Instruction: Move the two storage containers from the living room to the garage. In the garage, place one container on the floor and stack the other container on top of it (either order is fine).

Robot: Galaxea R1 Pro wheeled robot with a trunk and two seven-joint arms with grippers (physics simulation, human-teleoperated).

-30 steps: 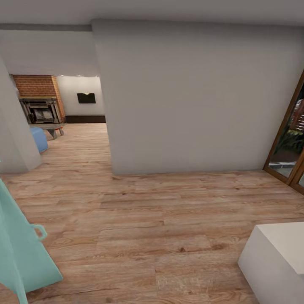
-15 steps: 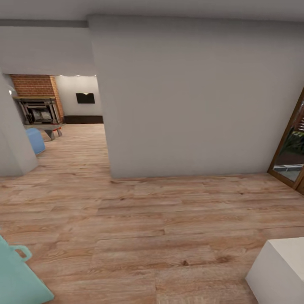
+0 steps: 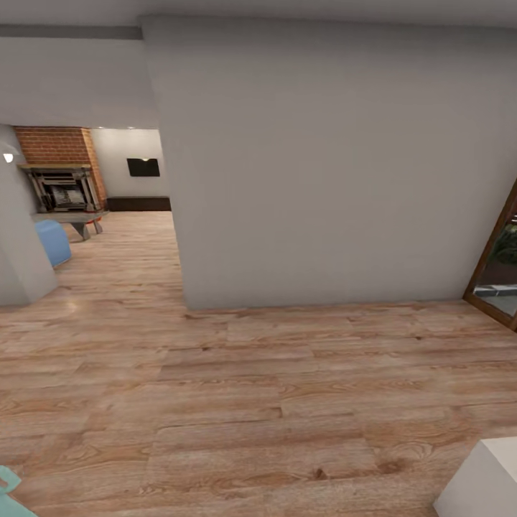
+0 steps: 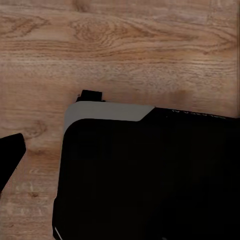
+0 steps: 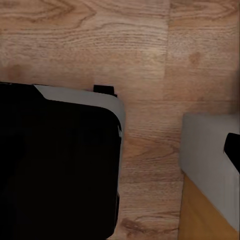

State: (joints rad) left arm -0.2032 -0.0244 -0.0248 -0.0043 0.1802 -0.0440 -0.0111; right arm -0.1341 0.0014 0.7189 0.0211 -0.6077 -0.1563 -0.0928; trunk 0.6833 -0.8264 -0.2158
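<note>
One grey wall (image 3: 323, 165), wood floor (image 3: 251, 388) — living room (image 3: 108, 187) beyond.

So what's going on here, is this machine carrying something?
Nothing is being handled right now. The robot is in a hallway with a light wood plank floor, facing a grey wall. Past the wall's left side an opening leads to a room with a brick fireplace and a blue seat. No orange bins appear.

Big pale grey wall block (image 3: 323, 165) sits dead ahead on the light wood plank floor (image 3: 251, 388). Down the passage to its left there's a brick fireplace (image 3: 61, 172), a blue seat (image 3: 52, 240) and a black TV (image 3: 143, 167) on the far wall. Wood-framed glass door (image 3: 499, 262) at right, white box corner (image 3: 481, 481) lower right.
</note>
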